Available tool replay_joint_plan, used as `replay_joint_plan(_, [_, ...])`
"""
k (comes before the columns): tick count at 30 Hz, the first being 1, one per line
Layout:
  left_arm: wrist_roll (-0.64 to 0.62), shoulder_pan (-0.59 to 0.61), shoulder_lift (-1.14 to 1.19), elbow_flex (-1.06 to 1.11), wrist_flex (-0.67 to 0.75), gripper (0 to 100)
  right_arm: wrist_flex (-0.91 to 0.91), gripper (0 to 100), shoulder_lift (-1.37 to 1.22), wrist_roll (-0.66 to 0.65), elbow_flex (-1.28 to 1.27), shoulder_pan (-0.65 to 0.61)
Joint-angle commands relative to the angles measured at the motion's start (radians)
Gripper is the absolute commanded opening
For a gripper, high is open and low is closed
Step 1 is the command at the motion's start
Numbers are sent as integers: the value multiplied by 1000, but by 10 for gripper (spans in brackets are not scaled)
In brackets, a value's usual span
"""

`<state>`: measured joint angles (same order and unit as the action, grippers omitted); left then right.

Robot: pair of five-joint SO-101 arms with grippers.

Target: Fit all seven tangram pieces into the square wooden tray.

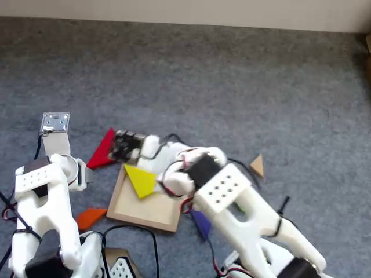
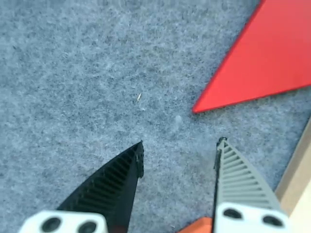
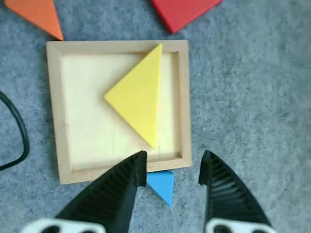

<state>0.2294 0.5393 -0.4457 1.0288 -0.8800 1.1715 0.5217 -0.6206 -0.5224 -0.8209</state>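
Fingers: the left fingers [image 2: 114, 189], one black and one grey, stand apart with nothing between them but the bare grey surface [image 2: 73, 73]. The right fingers [image 3: 121, 189] are likewise spread and hold nothing. Their tips hang over one rim of the square wooden tray [image 3: 53, 111].

Left wrist view: the red triangle [image 2: 262, 63] lies near, ahead of the fingers. Its sharp corner points toward them and does not touch them. A sliver of the orange piece [image 2: 199, 225] sits by the grey finger. The tray appears here as a strip of pale edge at the side.

Right wrist view: the tray is seen whole from above. A blue piece [image 3: 163, 184] lies on the surface just outside the rim, in the gap between the fingers.

High view: another, darker blue piece is partly covered by the right arm [image 1: 232, 197]. This view adds a tan triangle [image 1: 257, 166] on the surface, well apart from the tray on the far side of that arm.

Tray contents: one piece, the yellow triangle [image 3: 138, 99], with one tip reaching the rim. The rest of the tray floor is bare wood. The red triangle and orange piece lie outside, each near a tray corner.
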Motion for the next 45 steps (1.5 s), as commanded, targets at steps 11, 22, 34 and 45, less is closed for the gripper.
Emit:
replay_joint_plan(11, [-5, 4, -25, -12, 14, 239, 42, 180, 349, 273, -257, 389])
replay_joint_plan(22, [94, -124, -21, -386, -259, 301, -196, 180, 627, 272, -782, 615])
replay_joint_plan(34, [150, -306, 460, -730, -331, 301, -197, 180, 897, 269, -1041, 762])
replay_joint_plan(45, [183, -305, 901, -1044, -399, 301, -191, 180, 1161, 269, -1244, 814])
